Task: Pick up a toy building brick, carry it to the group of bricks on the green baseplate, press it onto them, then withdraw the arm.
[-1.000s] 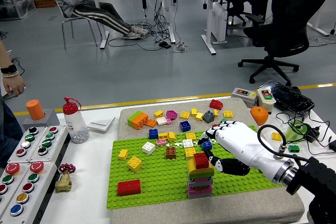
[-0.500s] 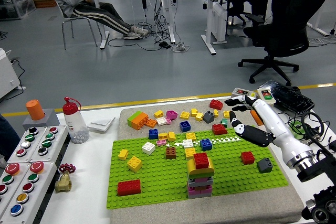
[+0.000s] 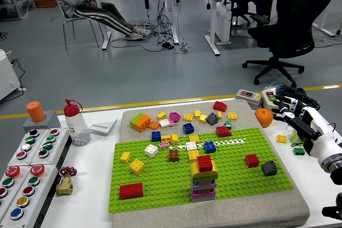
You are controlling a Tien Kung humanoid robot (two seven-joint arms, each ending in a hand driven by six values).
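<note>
A: Where was the right hand?

B: At the table's right edge, off the green baseplate, fingers loosely spread and holding nothing. Judged as the withdraw step, since it hung well apart from the bricks.

A: And the brick?

B: A red brick sat on top of the stack near the baseplate's front edge, apparently pressed on. Loose bricks lay toward the far edge, probably as supply.

A: Anything unclear?

B: The arm was cut off at the right edge. Left hand not visible. Seating of the red brick could not be confirmed.
</note>
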